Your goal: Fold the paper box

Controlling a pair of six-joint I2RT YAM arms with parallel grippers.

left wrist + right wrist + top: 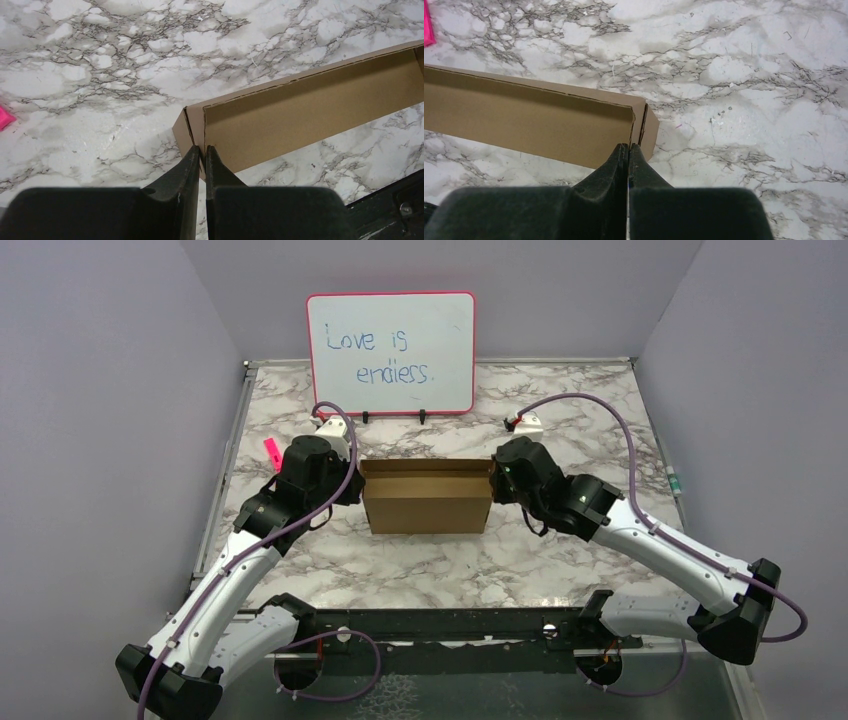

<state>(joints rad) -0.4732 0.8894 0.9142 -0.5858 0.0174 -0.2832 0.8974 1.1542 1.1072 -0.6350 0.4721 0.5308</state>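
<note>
Paper box (427, 502) stands open-topped at frame centre on marble bench (560, 550). Left claw (200, 151) pinched together on its left end wall; right claw (628, 148) pinched on right end wall. Whiteboard (391, 353) behind.

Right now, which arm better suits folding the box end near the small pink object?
Probably left: the left pincer is shut on that box end; the right pincer grips the opposite end.

Bright, even light; soft glare sheens the grey-veined white marble tabletop (115, 130) ahead of the black left gripper (200, 149), whose near body blurs; shadows are faint.
</note>
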